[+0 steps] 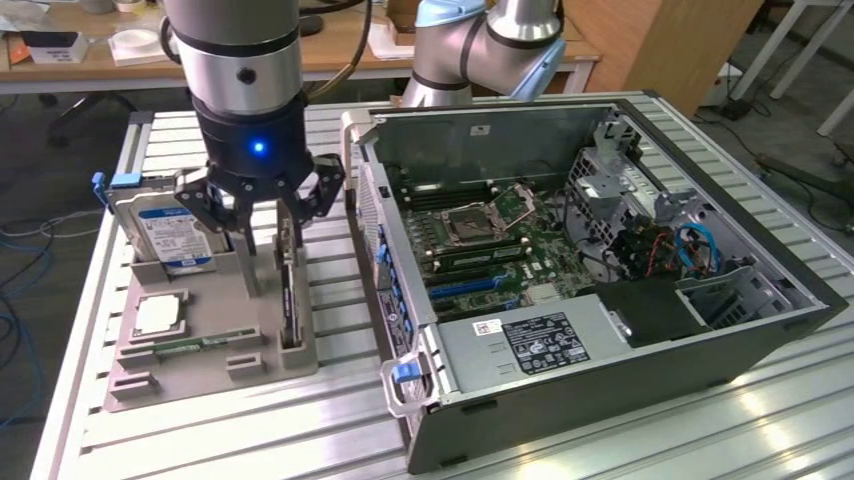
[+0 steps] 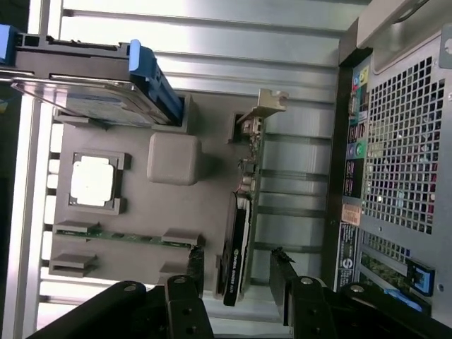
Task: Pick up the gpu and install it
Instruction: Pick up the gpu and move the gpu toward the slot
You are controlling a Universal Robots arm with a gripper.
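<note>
Here the gpu [image 2: 240,233] stands on edge in the grey holder [image 2: 176,205] on the desk [image 1: 601,440]; the gripper [image 2: 239,279] hangs spread, straddling it. It is probably light, stiff and fragile; best pinched across its black cooler [image 2: 234,268].

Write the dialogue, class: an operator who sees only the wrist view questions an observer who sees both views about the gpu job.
Operator: The gpu sits between the open hand's fingers. Is the case open?
Observer: Yes, its side is off; the motherboard faces up.
Operator: What is on the hard drive's face?
Observer: A blue and white label.
</note>
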